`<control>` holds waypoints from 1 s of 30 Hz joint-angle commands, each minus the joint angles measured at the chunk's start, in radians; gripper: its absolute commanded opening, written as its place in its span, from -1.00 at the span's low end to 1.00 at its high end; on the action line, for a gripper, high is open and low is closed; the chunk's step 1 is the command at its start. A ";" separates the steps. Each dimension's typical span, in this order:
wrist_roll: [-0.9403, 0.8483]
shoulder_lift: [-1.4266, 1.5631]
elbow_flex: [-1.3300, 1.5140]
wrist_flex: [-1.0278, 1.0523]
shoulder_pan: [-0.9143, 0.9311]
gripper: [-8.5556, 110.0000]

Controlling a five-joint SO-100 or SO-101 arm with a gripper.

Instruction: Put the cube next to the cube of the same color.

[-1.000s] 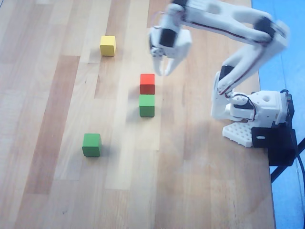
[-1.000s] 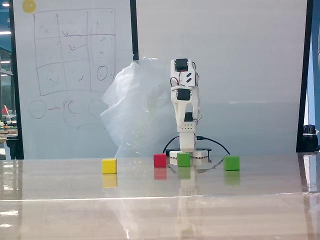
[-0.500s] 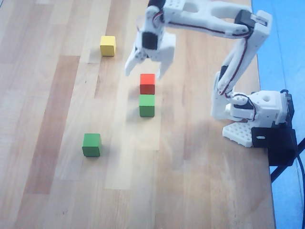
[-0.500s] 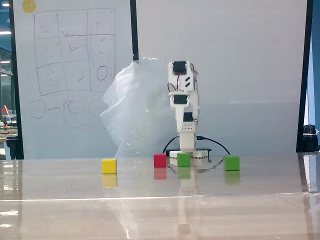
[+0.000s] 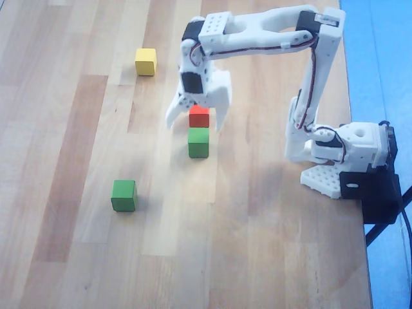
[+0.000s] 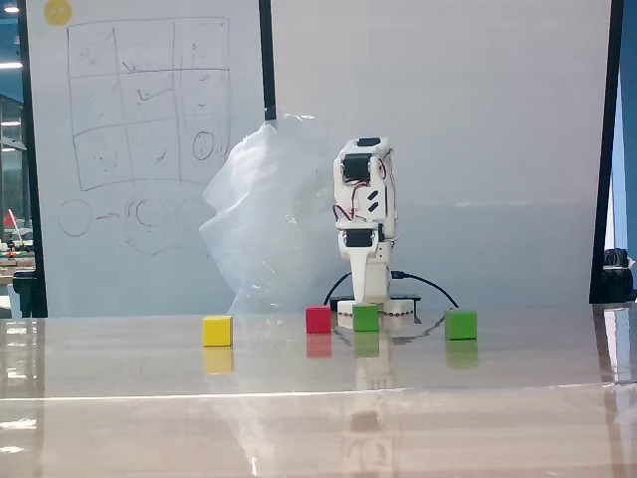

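Overhead view, left to right: a yellow cube point(image 5: 146, 62) is seen upper left on the wooden table point(image 5: 64, 193), well apart from the rest. One green cube point(image 5: 123, 195) is placed lower left of centre, alone, nothing touching it. The other green cube point(image 5: 198, 142) is found near the middle, just below the red cube point(image 5: 199, 116); the two are nearly touching, a thin gap may be left but it cannot be told. The gripper point(image 5: 194, 120) is lowered over the middle green cube with the white fingers spread wide, one tip on each side of it; contact with the cube is not visible, nothing is gripped. The white arm point(image 5: 270, 29) is arched from the gripper across to its base point(image 5: 351, 151) at the right table edge, next to a black clamp point(image 5: 376, 193).

Fixed view, left to right: a whiteboard point(image 6: 139, 119) with drawn sketches is seen at the back, a crumpled clear plastic sheet point(image 6: 264, 219) beside it. On the glossy table the yellow cube point(image 6: 217, 331) is at left, then the red cube point(image 6: 318, 319), then a green cube point(image 6: 366, 317) just beside it, then the second green cube point(image 6: 461, 324) well apart at right. The arm point(image 6: 366, 214) is seen upright behind the red and green cubes; the fingers cannot be made out from this side
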 commanded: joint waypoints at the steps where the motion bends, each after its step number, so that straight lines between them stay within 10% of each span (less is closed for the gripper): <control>1: 0.006 -0.009 -0.002 -0.035 -0.046 -0.23; 30: 0.003 0.114 -0.054 -0.020 -0.028 -0.86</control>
